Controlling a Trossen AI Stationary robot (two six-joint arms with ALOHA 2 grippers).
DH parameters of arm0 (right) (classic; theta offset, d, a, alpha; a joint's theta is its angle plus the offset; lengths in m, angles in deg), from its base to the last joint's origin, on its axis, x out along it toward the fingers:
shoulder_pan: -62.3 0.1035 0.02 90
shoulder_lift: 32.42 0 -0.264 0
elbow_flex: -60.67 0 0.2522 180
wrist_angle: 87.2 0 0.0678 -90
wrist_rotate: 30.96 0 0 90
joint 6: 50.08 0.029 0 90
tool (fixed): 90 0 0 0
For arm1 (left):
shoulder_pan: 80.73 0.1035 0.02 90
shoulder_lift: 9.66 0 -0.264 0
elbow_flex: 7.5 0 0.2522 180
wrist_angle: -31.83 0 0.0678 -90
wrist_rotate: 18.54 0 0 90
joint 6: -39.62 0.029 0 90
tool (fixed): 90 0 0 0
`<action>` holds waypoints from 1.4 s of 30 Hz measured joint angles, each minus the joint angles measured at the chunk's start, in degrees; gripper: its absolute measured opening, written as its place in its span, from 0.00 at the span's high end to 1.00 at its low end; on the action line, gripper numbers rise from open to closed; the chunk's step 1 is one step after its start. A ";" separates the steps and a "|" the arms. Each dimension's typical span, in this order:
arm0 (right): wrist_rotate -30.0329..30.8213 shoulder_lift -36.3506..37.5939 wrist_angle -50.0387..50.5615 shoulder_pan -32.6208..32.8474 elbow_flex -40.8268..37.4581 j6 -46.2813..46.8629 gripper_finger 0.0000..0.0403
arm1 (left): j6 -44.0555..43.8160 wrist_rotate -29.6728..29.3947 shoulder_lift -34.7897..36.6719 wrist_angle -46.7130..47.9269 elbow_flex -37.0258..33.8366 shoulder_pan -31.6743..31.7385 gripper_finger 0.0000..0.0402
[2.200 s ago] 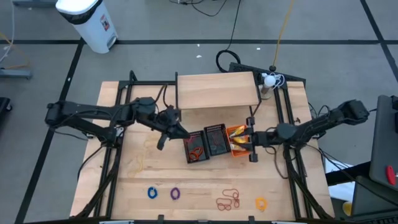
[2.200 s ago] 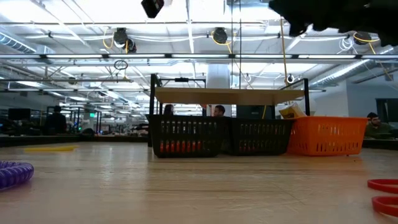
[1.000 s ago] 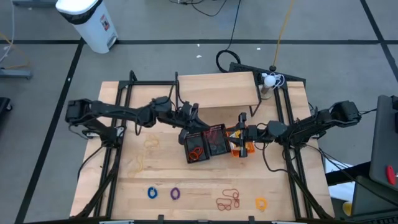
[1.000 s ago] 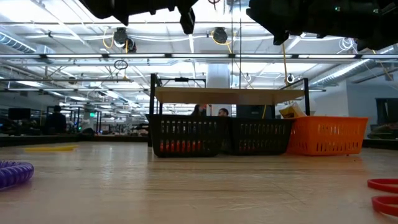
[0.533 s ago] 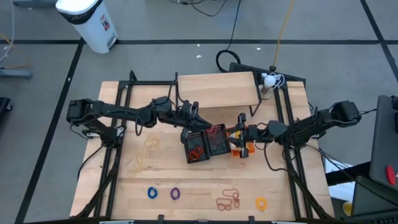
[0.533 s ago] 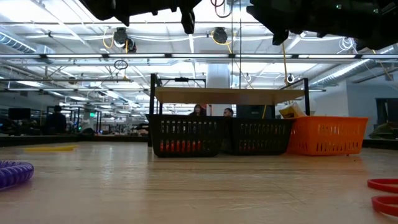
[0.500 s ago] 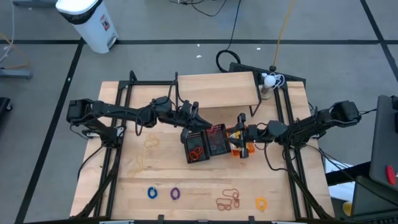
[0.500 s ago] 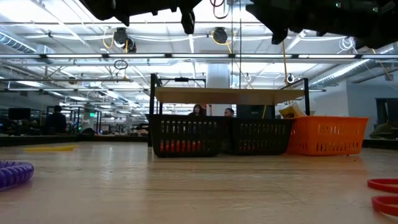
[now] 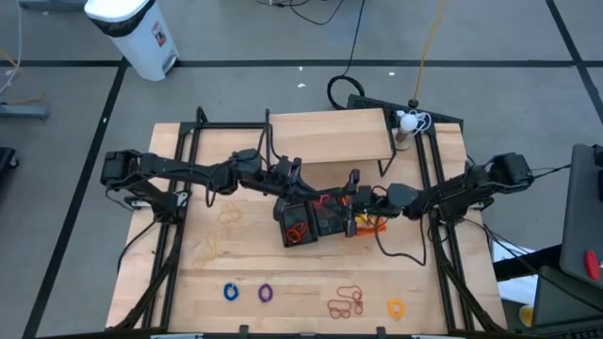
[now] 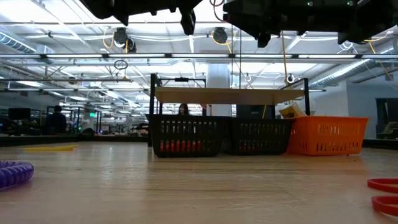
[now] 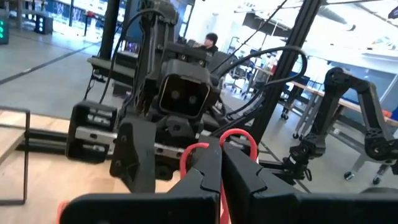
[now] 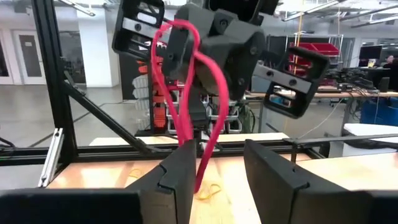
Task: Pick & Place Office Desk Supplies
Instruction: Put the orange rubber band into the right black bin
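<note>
A: State the position of the baskets.

B: Three baskets (image 9: 320, 217) stand side by side near the middle of the desk (image 9: 245, 268), just in front of a raised shelf (image 9: 330, 137) at the back edge.

A: And the arms?

B: The left end effector (image 9: 300, 191) hangs above the left-hand basket; the right end effector (image 9: 347, 209) hangs above the baskets further right. The two face each other, close together, with an elastic loop (image 12: 186, 106) between them.

A: Loose items?

B: Along the front edge lie two rings (image 9: 247, 293) to the left, then elastic loops (image 9: 346, 301) and another ring (image 9: 396, 307) to the right. More loops (image 9: 229, 215) lie left of the baskets. A bin (image 9: 132, 33) stands on the floor beyond the desk's back left corner.
</note>
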 joint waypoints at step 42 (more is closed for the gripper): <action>2.62 0.32 6.88 0.78 -0.09 -1.78 1.00 | -4.80 -3.15 0.02 11.51 0.00 3.72 0.54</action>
